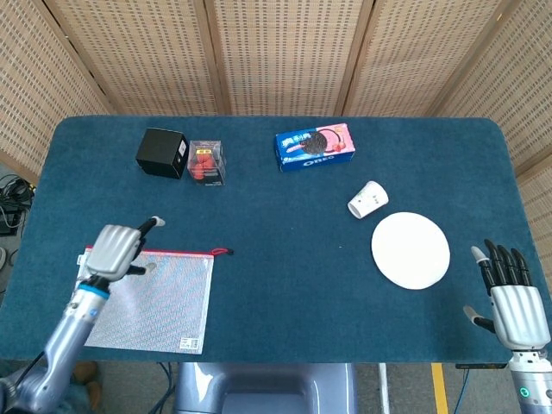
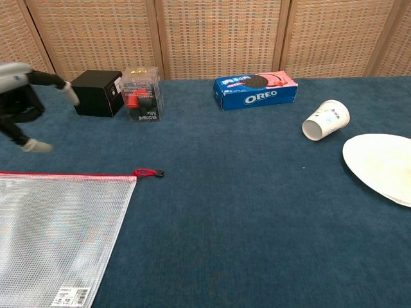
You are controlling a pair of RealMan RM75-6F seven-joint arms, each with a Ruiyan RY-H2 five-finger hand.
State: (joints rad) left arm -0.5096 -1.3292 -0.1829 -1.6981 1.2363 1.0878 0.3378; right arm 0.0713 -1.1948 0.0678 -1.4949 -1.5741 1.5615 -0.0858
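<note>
Left robot hand [image 1: 115,249] is empty, fingers spread, over the pouch [image 1: 151,297] corner, cropped in chest view. Right robot hand [image 1: 513,302] is open, empty, at the bench [image 1: 285,198] edge.

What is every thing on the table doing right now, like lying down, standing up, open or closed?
Paper cup: tipped on its side.
Plate: flat, bare.
Oreo box: lying flat.
Zipper pouch: flat, zipped closed.
Black box: standing, closed.
Clear box: upright.
Left hand: open, above pouch.
Right hand: open, holding nothing.
</note>
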